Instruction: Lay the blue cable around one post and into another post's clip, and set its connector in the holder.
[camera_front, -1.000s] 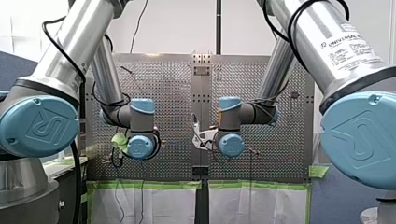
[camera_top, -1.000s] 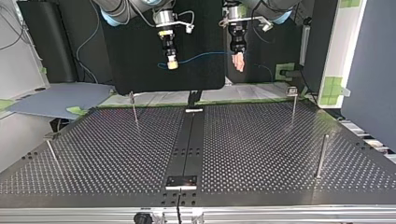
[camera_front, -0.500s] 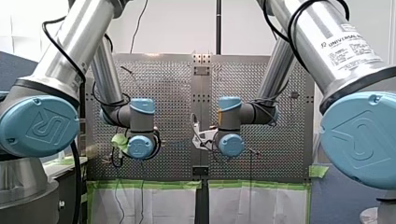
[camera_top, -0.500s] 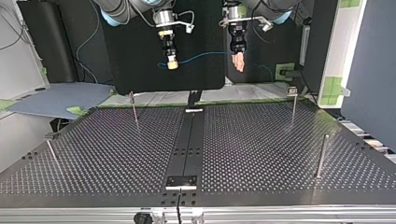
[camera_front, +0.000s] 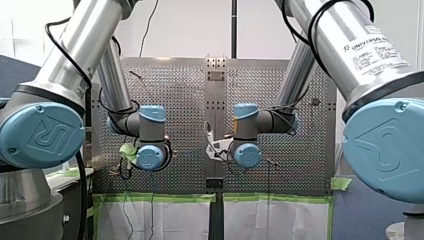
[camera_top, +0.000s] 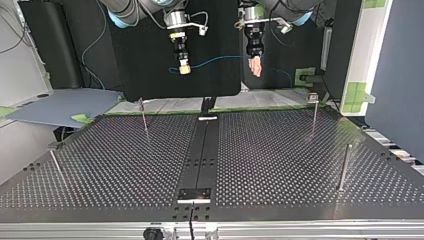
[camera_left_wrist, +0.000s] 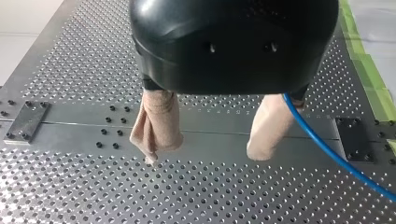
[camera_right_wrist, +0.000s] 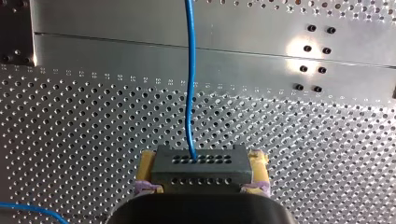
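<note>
Two grippers hang well above the perforated table (camera_top: 280, 160), with one blue cable (camera_top: 215, 61) strung between them in a shallow curve. My right gripper (camera_right_wrist: 201, 158), seen at the top view's left, has its yellow pads (camera_right_wrist: 147, 161) pressed against the two ends of one dark grey connector (camera_right_wrist: 198, 170), pinching it firmly. The connector's face shows two rows of small holes, and the cable leaves the upper row and runs straight ahead of the gripper; a second short stretch of the same cable shows beside the gripper's body. My left gripper (camera_left_wrist: 210, 149), at the top view's right, has its two beige-wrapped fingers (camera_left_wrist: 156, 123) spread wide apart with nothing between them. The cable comes out from under this gripper's black body, touching the outer side of one finger, and trails away over the table. Four thin upright posts (camera_top: 344, 167) stand on the table in the top view, two at its far edge and two nearer the camera, all well apart from the cable and the grippers.
</note>
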